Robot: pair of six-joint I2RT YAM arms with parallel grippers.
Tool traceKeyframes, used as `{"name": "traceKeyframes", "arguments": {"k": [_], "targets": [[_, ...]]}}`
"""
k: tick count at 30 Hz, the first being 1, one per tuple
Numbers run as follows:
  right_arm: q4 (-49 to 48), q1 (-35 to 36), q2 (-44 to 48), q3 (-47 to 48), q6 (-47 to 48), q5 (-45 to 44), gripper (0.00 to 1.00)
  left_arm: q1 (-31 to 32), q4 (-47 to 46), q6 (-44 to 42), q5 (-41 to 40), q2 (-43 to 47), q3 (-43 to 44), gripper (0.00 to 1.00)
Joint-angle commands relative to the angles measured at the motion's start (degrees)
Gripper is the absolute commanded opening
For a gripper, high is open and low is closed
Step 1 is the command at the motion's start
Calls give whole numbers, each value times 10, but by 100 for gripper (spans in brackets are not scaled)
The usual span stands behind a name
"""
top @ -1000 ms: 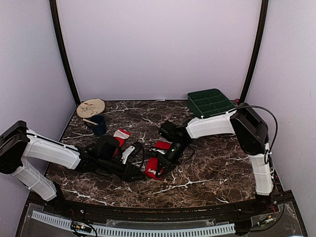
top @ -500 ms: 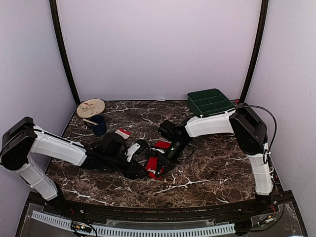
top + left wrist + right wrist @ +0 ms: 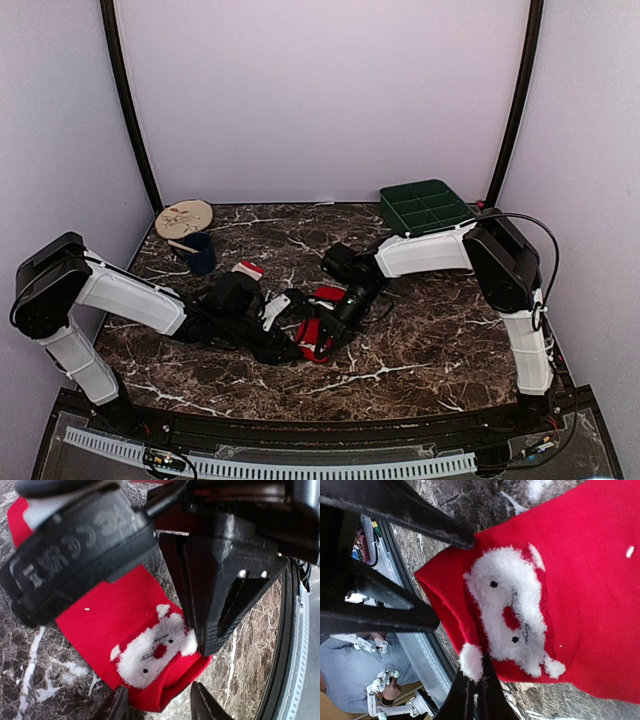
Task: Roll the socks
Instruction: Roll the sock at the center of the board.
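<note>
Socks [image 3: 312, 335] lie mid-bench toward the near edge: with right fingers [image 3: 470, 695] pinched shut on the Santa end, close the half-open left fingers [image 3: 202, 702] squarely over that fold, then roll tightly.

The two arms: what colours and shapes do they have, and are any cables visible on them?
The left arm and right arm have white link shells between bulky black joint housings. The left gripper and right gripper are black, with slim fingers that taper to the tips. A thin black cable loops in the open beside the right arm's elbow.
</note>
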State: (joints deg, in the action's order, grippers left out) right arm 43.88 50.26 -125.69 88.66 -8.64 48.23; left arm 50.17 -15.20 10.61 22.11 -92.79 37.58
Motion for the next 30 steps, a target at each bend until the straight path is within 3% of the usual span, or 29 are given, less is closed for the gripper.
{"name": "traceKeyframes", "arguments": {"k": [1,11,20,26,30], "targets": [[10,-7,-6,16,6,15,0,2,-6,-17,17,-10,16,42],[9,-8,-9,16,6,19,0,2,-8,-23,32,-31,30,30],[12,-11,-12,14,7,10,0,2,13,-29,58,-50,47,1],[18,-14,-16,19,12,-6,0,0,49,-40,84,-71,68,0],[27,-15,-13,17,19,-33,12,-11,69,-43,96,-73,71,0]]}}
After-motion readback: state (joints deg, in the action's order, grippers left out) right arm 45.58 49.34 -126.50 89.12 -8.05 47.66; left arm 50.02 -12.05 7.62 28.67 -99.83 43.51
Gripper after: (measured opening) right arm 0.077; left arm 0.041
